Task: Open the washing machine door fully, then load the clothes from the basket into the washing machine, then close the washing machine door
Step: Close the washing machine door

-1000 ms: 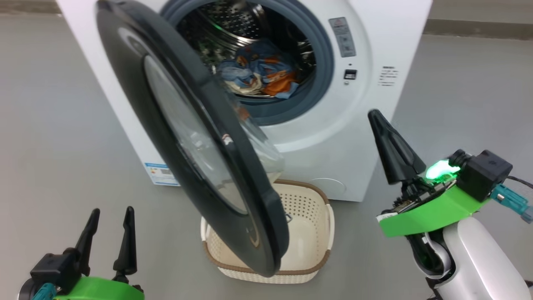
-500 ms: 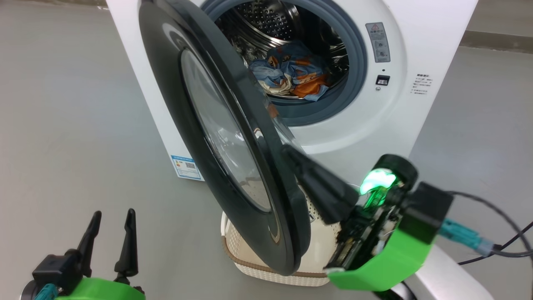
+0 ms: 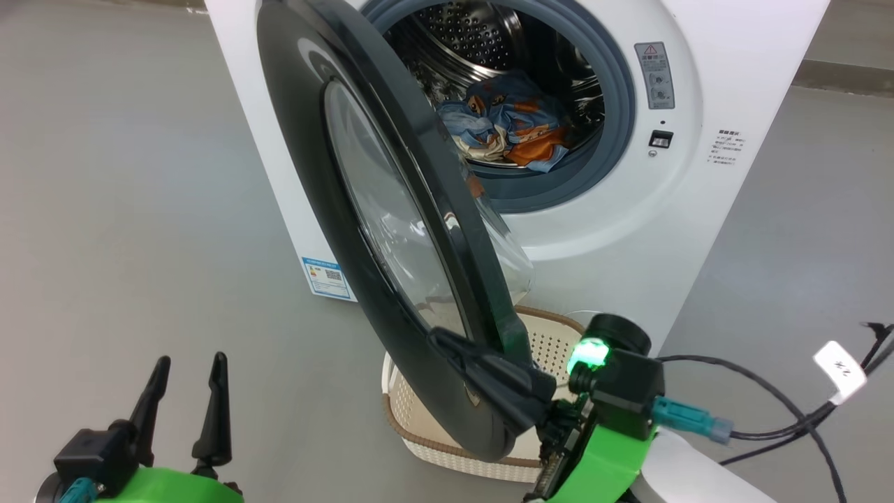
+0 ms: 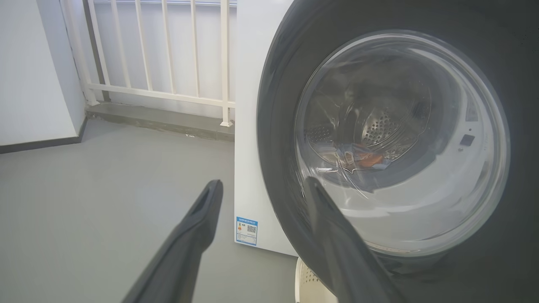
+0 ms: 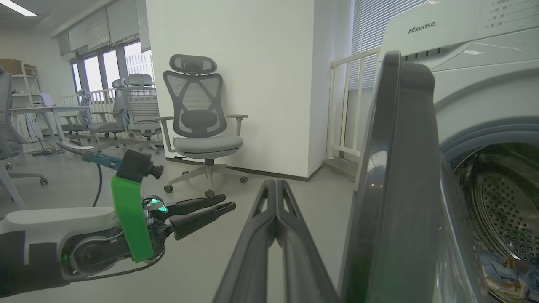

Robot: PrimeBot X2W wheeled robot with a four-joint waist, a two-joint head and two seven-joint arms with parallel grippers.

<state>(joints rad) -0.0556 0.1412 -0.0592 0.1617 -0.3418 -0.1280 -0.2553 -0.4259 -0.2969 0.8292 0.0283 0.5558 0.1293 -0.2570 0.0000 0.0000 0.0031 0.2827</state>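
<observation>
The white washing machine stands with its black round door swung about halfway out, free edge toward me. The clothes, blue and orange, lie in the steel drum. Under the door sits the cream basket; the part that shows holds nothing. My right gripper is shut, pointing left across the door's lower outer face near its free edge. In the right wrist view that gripper sits just left of the door's edge. My left gripper stands open and holds nothing, low at the left, apart from the door.
Grey floor lies open to the left of the machine. A white railing runs behind it. Office chairs stand along the far wall. Loose cables trail at my right arm. A blue label marks the machine's lower side.
The head camera has shifted, sliding the scene to the right. My shut right gripper swung down and left from beside the machine to the door's lower outer face. The left gripper stayed put.
</observation>
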